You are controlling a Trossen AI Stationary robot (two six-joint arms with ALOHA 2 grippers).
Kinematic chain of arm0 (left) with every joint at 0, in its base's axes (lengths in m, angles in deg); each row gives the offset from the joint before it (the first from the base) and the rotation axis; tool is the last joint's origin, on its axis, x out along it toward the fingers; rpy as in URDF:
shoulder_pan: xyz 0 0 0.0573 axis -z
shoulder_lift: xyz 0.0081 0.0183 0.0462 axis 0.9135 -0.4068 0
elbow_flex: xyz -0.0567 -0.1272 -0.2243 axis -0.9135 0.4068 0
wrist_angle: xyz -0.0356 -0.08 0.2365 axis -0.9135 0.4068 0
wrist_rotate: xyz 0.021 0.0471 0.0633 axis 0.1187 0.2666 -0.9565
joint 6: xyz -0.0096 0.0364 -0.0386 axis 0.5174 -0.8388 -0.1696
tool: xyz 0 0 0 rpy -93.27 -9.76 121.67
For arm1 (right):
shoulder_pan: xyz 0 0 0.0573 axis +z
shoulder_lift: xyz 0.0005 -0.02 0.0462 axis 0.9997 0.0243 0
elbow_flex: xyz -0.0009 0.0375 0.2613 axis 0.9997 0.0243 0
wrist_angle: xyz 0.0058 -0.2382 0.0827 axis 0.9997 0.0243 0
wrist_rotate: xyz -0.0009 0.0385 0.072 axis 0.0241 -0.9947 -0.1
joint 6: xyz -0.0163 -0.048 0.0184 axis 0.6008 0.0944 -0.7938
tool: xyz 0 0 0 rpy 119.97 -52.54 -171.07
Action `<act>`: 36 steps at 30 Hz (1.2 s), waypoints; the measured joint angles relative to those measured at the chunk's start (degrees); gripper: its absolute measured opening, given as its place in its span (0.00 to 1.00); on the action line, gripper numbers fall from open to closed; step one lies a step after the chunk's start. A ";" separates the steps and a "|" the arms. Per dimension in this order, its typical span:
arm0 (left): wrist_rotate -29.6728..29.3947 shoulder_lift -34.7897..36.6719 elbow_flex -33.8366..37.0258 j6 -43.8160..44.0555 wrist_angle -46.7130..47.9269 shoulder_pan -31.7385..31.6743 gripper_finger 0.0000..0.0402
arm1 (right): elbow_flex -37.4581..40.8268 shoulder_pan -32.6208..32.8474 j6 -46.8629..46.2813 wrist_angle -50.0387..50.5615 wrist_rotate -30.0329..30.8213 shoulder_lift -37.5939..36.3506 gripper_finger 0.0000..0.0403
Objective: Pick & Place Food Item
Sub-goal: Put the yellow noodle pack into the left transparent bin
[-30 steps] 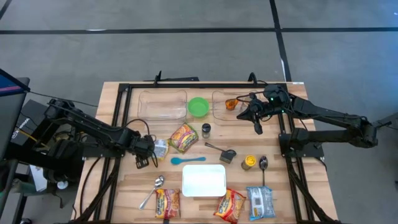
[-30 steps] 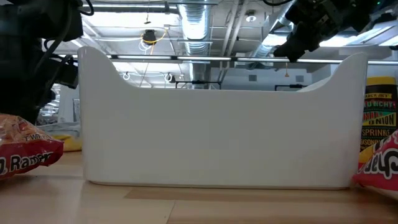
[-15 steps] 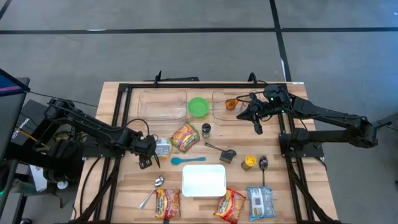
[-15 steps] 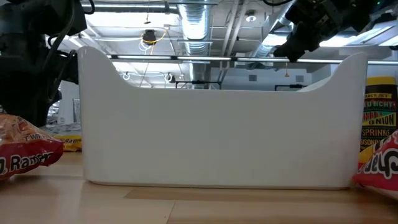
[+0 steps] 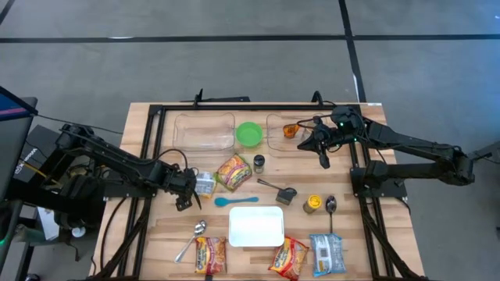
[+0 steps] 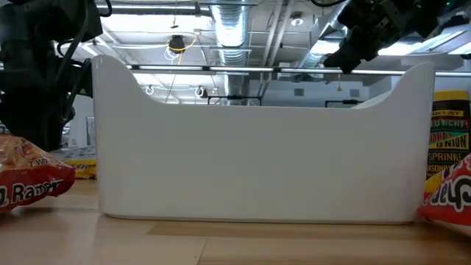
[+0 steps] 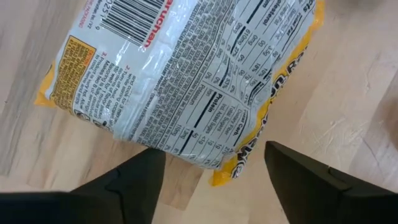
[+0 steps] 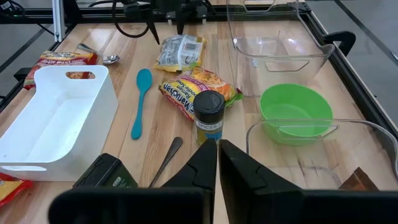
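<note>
1. We see the left gripper (image 5: 186,197) low over the wooden counter (image 5: 156,242), its fingers (image 7: 134,180) spread wide open and holding nothing.
2. Just beyond those fingers lies a ramen packet (image 5: 205,183), label side down, flat on the counter and free of the gripper.
3. Next to it sits a second ramen packet (image 5: 231,172), with a blue spoon (image 5: 234,200) and a white bin (image 5: 256,226) nearer the front edge.
4. A green bowl (image 5: 249,133) stands between two clear glass dishes (image 5: 205,131) at the back.
5. The right gripper (image 5: 323,160) hangs above the counter beside the right-hand dish, its fingers (image 8: 202,165) pressed closed on nothing.
</note>
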 joint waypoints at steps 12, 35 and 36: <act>-2.10 0.01 0.00 -0.09 0.11 0.00 0.71 | 0.00 0.00 0.00 0.00 0.00 0.00 0.03; -2.42 2.73 0.57 -0.13 2.16 -2.19 0.71 | 0.00 0.00 0.00 0.02 0.00 0.00 0.03; -2.45 2.75 1.06 -0.13 2.10 -2.19 0.71 | 0.00 0.00 0.00 0.03 0.00 0.00 0.03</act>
